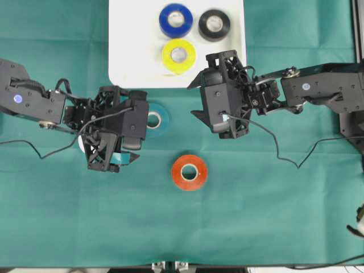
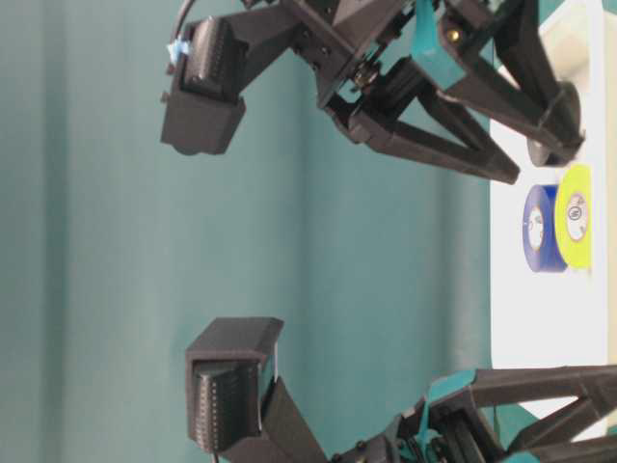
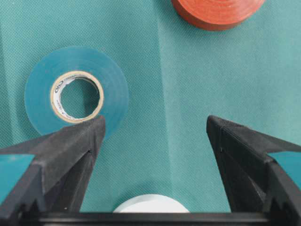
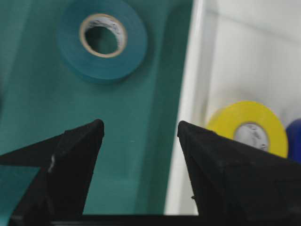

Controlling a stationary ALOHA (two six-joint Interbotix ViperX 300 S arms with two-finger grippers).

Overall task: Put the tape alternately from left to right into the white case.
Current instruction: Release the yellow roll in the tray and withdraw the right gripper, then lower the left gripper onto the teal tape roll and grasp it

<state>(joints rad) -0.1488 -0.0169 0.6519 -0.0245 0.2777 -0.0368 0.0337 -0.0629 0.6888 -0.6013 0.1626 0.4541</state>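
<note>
Both my pincers, left pincer point(image 3: 155, 136) and right pincer point(image 4: 140, 136), are spread, holding nothing. The teal roll point(image 1: 156, 119) lies flat on the surface below the white case point(image 1: 125, 51); it looks light and stiff, so I'd pinch across its rim.

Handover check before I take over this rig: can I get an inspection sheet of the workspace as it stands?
Surface: green cloth, mildly creased.
Job's things: white case holds the blue roll, black roll and yellow roll. Teal roll and red-orange roll lie flat on the cloth; white roll shows only an edge under the left gripper.
Clutter: nothing seen.
Grippers: left gripper open, empty, beside the teal roll; right gripper open, empty, over the case's edge.
Cables: a black cable trails from each arm across the cloth.
Surroundings: metal frame at right.
</note>
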